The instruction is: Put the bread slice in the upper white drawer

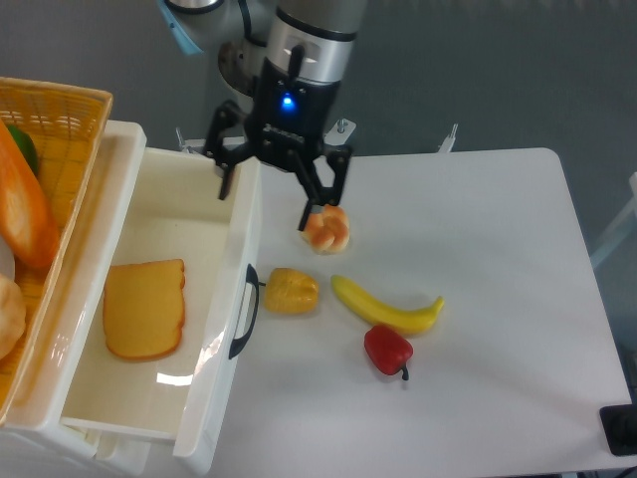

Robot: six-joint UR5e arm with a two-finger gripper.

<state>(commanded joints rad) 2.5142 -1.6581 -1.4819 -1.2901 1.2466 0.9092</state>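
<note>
The bread slice (145,308) lies flat on the floor of the upper white drawer (240,239), toward its left wall, with bare drawer floor on its right and front sides. The gripper (271,193) hangs over the drawer's right rear corner, jaws spread wide and holding nothing; one finger is above the drawer, the other above the table (498,299) by the round bun (326,230). A yellow pepper (291,291) sits just beside the drawer's black handle (244,312); a banana (387,305) and red pepper (387,350) lie farther right. The woven basket (60,110) borders the drawer's left edge.
</note>
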